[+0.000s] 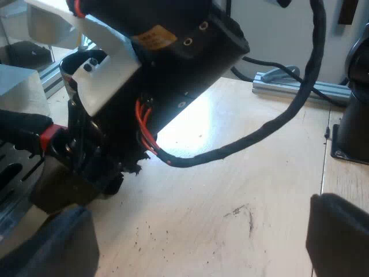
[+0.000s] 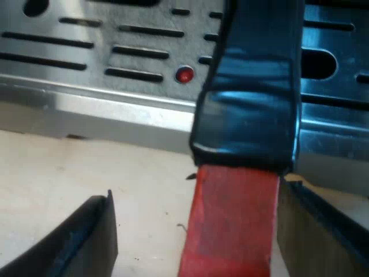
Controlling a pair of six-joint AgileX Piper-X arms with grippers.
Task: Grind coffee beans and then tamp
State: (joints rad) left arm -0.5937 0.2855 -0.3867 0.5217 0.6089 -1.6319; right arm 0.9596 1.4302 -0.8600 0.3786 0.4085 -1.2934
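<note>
The holder's handle (image 2: 245, 133) is dark and ends in red (image 2: 230, 225). It stands between the fingers of my right gripper (image 2: 196, 236), over the wooden table in front of the machine's slotted drip tray (image 2: 86, 52). That gripper is open: one finger (image 2: 95, 236) is well clear of the handle, the other (image 2: 314, 231) is right at its side. In the left wrist view my right arm (image 1: 167, 52) reaches down to the handle's red end (image 1: 51, 137) by the drip tray (image 1: 11, 179). My left gripper (image 1: 199, 242) is open over bare table, holding nothing.
Dark coffee grounds (image 1: 153, 236) are scattered on the wooden table (image 1: 242, 173). An aluminium rail (image 1: 300, 86) lies at the table's edge and a black base (image 1: 351, 133) stands near it. A small red dot (image 2: 184, 74) sits in the drip tray.
</note>
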